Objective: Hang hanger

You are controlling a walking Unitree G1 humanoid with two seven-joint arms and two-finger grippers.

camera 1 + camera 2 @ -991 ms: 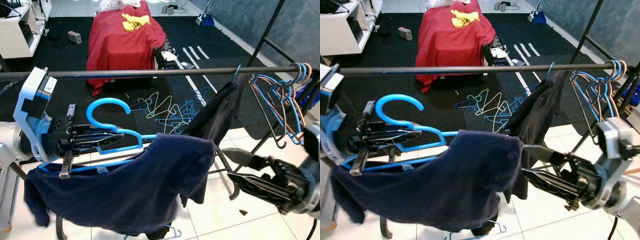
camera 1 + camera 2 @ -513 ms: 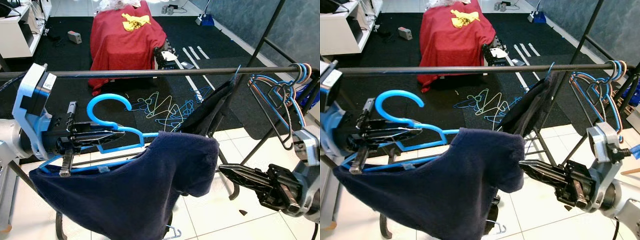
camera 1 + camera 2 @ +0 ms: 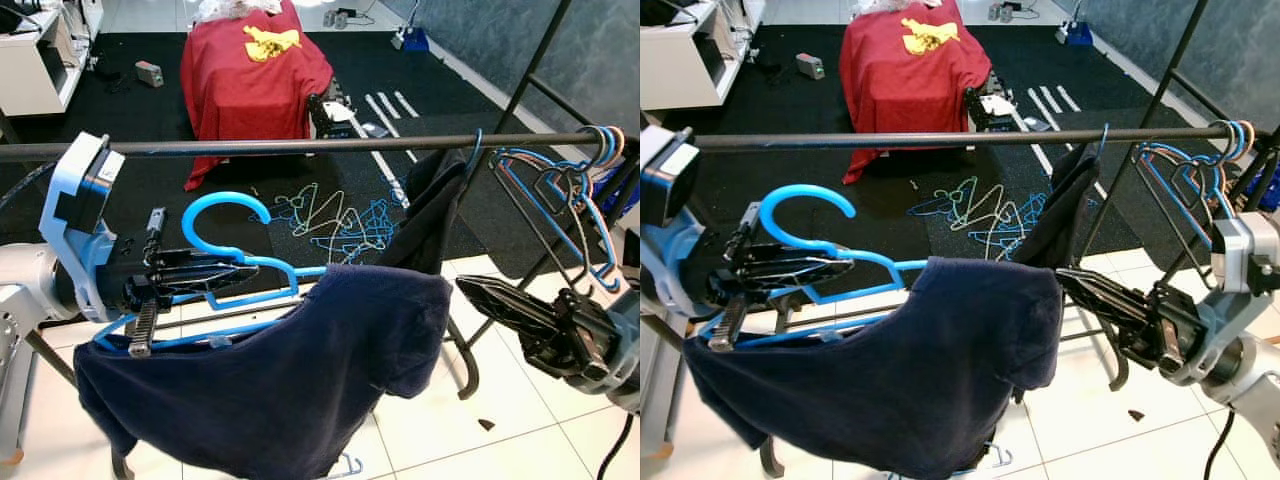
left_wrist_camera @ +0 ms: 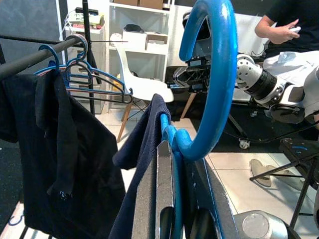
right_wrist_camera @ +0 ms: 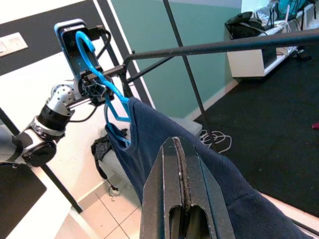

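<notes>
Blue hanger (image 3: 225, 262) with the navy garment (image 3: 280, 375) draped on it is not on the rail yet. It sits below and in front of the black rail (image 3: 300, 146), toward the rail's left end, hook up and curled open, clear air between hook and bar.

Left gripper (image 3: 190, 278) is clamped on the hanger's neck just under the hook; the left wrist view shows the fingers closed against the blue plastic. So the pick and lift look done.

Right gripper (image 3: 495, 300) is at the garment's right edge, below the rail's right half, fingers pressed together. Right wrist view looks along the cloth, but I can't tell if any fabric is pinched; reads as closed and empty, just beside the garment.

Rail's right end already carries a dark shirt (image 3: 435, 215) on its own hanger and a bunch of empty hangers (image 3: 560, 200). The left stretch of the bar is bare, so there's room above the hook.

Left to do, as I judge it: raise the hook over the bar, drop it on, release. Risk: the garment's weight is lopsided and could tilt the hanger.
</notes>
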